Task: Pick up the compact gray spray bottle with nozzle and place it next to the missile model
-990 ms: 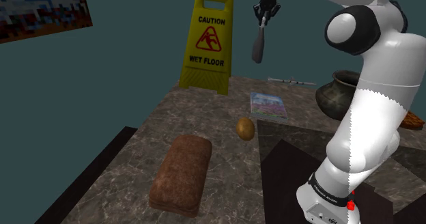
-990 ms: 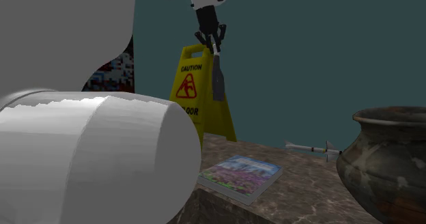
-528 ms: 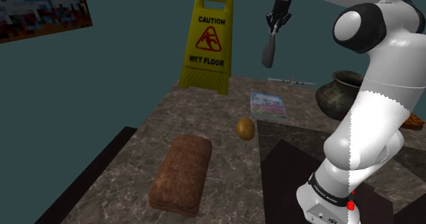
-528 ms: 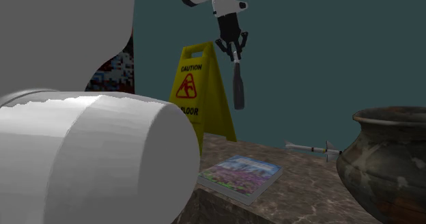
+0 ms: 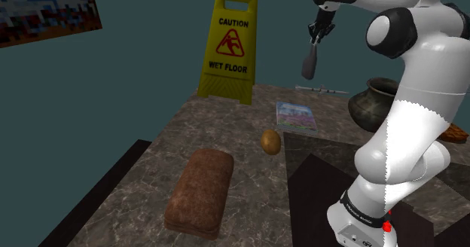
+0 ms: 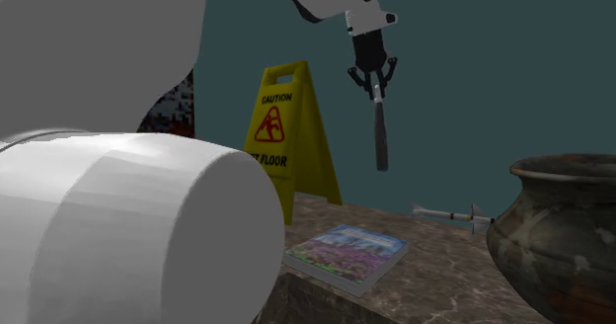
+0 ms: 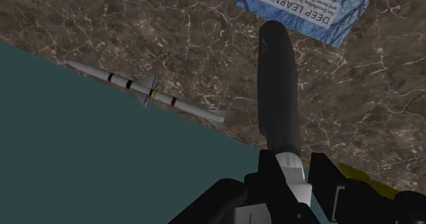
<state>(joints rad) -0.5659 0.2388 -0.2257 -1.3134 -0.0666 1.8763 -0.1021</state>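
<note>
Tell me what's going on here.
The white arm's gripper is shut on the top of a dark gray spray bottle, which hangs in the air above the marble surface. The missile model lies below, along the surface's edge by the teal wall, with a book nearby. The bottle is not yet set down.

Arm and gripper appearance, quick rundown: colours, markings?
Arm: glossy white rounded links, black joints, a black band with small white lettering near the base, red marks just below it. Gripper: all black, two slim jaws. No loose cables visible.
</note>
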